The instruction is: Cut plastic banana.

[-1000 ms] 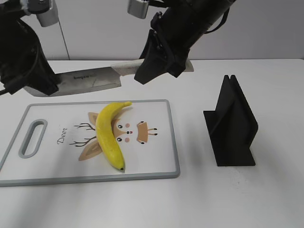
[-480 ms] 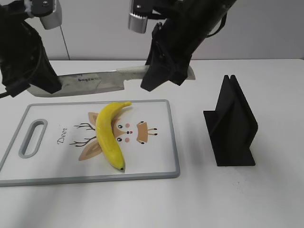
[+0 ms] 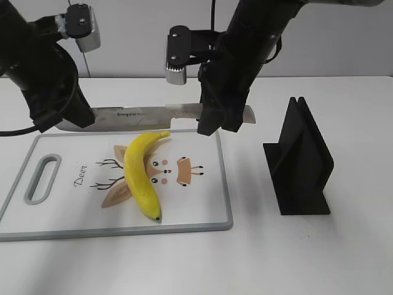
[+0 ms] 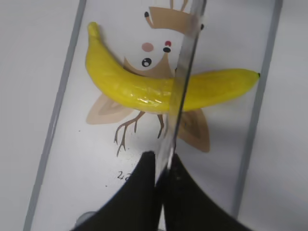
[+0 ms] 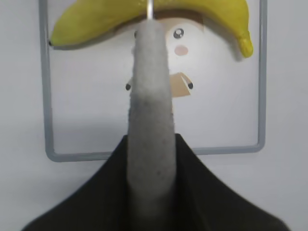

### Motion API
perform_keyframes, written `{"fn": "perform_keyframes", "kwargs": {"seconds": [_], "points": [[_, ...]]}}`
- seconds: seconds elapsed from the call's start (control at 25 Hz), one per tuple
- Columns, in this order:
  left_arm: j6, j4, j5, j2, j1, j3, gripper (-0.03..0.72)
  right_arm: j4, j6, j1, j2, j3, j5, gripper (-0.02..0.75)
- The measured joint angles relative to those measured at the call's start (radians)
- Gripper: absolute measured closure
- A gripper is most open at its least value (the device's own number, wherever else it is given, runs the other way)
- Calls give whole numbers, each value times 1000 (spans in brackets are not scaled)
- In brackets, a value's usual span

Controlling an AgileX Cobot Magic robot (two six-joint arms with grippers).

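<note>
I've got the knife pinched at both ends: left fingers closed on the blade tip, right fingers closed on the handle. The banana lies mid-board, at 6 o'clock below the blade. Uneven lowering could twist the knife or roll it.

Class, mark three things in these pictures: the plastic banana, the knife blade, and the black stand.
plastic banana (image 3: pixel 140 175), exterior view, middle of its yellow body.
knife blade (image 3: pixel 138 114), exterior view, flat steel side near the lettering.
black stand (image 3: pixel 301 163), exterior view, its broad slanted face.
</note>
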Motion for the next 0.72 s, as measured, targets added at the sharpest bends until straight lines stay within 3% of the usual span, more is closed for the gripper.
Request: {"fn": "perform_keyframes", "kwargs": {"seconds": [0.72], "points": [[-20, -34, -43, 122, -7, 10, 680, -84, 33, 6, 72, -5, -13, 556]]}}
